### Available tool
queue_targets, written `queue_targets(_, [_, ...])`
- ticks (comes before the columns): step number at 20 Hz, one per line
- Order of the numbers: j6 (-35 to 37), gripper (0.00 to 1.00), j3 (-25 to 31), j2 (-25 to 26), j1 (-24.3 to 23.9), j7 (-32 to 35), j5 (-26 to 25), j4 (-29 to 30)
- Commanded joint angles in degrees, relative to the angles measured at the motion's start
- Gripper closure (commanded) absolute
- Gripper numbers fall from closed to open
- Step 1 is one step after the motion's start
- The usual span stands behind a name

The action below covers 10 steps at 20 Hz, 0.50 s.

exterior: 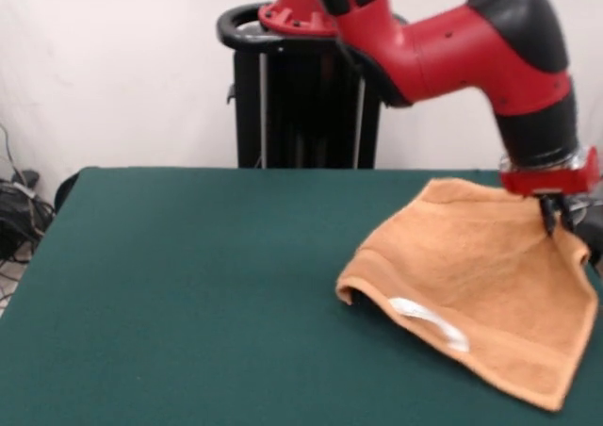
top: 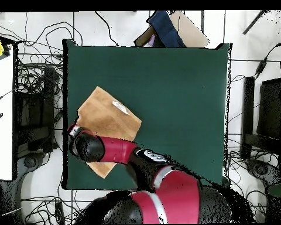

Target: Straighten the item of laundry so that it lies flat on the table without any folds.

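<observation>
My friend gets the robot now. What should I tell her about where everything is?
Gripper: down at the towel's far right part in the front view, shut and pinching the cloth.
Towel: on the table, at its right side in the front view. It is not flat: the left edge bulges up with a gap under it, next to the white label.
Done: the towel is mostly spread out.
Left: pull out the raised edge and any fold until it lies flat.
</observation>
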Motion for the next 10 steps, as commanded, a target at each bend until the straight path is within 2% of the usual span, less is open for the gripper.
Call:
queue_targets(1, [8.3,1.00,2.8,-5.1,1.7,15.0,7.7,2.6])
queue_targets(5, [5.9,1.00,4.0,-1.7,2.1,14.0,8.0,1.1])
queue_targets(10, [2.9,1.00,1.9,2.1,4.0,11.7,7.0,-2.0])
